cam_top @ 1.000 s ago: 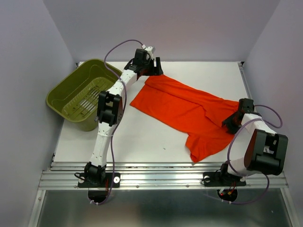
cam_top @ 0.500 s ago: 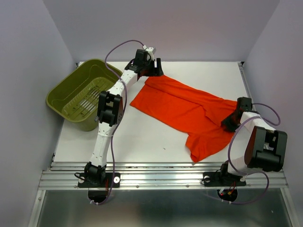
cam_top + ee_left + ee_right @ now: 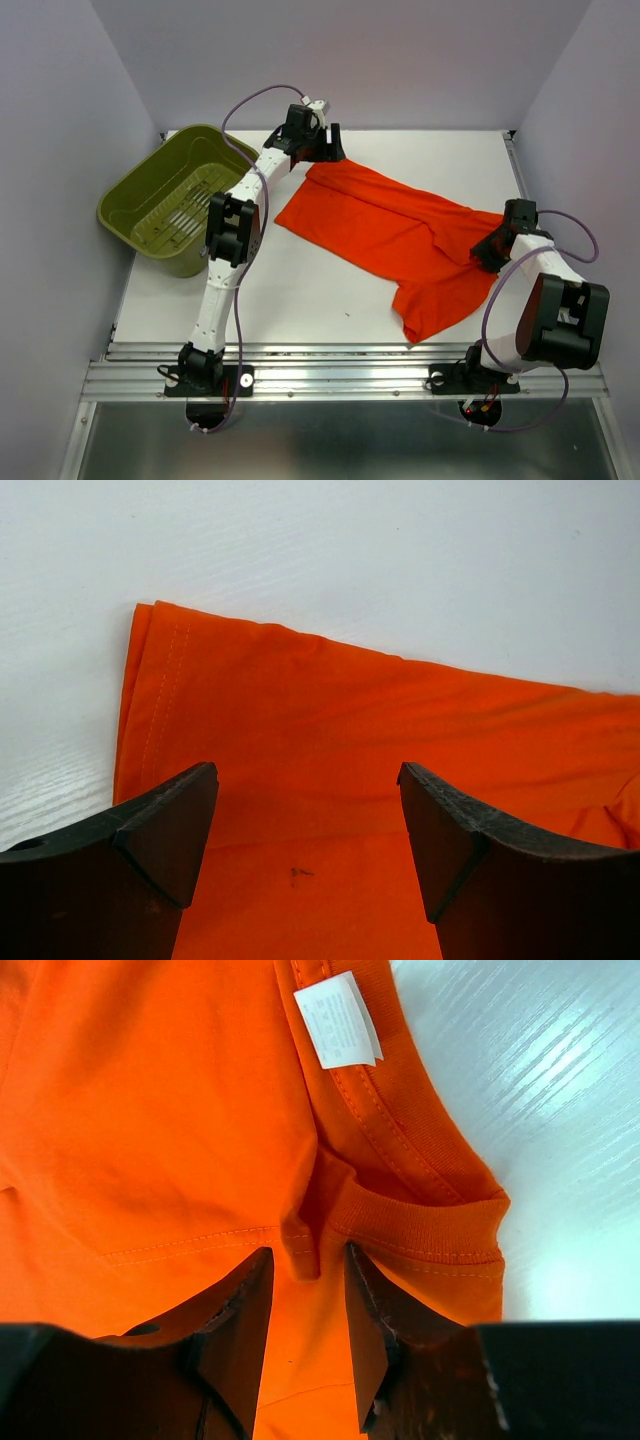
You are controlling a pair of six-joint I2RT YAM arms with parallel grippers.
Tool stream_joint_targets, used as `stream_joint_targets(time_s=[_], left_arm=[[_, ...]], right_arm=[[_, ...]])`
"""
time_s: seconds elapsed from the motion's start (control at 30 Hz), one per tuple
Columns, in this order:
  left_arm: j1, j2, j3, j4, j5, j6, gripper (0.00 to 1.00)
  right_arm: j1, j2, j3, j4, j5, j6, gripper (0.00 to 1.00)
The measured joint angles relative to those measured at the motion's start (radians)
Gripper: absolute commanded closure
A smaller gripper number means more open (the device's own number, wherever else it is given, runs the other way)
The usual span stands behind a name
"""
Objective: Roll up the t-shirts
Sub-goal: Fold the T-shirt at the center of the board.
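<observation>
basket (image 3: 140, 192): olive-green and slotted, sitting tilted at the table's far left corner, its opening facing up and right
table (image 3: 300, 290): white, showing a faint streaked grain in both wrist views
rail (image 3: 350, 377): bare metal, running along the table's near edge
walls (image 3: 380, 60): pale grey, closing in three sides

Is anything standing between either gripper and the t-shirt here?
Nothing visible does. The left gripper is directly over the far corner of the t-shirt, the right gripper over its collar. The basket sits off to the left, clear of both.
</observation>
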Motion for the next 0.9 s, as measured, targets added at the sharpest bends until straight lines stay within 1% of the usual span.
stream_joint_targets(time_s=[0.17, 0.37, 0.67, 0.8, 0.9], left_arm=[[0.000, 0.000, 0.000, -0.004, -0.003, 0.005, 0.16], [0.000, 0.000, 0.000, -0.005, -0.003, 0.006, 0.16], [0.000, 0.000, 0.000, -0.010, -0.006, 0.010, 0.16], [0.000, 0.000, 0.000, -0.011, -0.008, 0.015, 0.16], [0.000, 0.000, 0.000, -0.011, -0.011, 0.017, 0.16]], right_arm=[[0.000, 0.018, 0.004, -0.005, 0.002, -0.001, 0.59], [0.000, 0.019, 0.006, -0.035, 0.011, -0.008, 0.52], [0.000, -0.002, -0.037, -0.093, 0.037, -0.009, 0.50], [0.000, -0.026, 0.009, -0.121, 0.041, -0.011, 0.49], [0.000, -0.025, 0.065, -0.117, 0.042, -0.012, 0.52]])
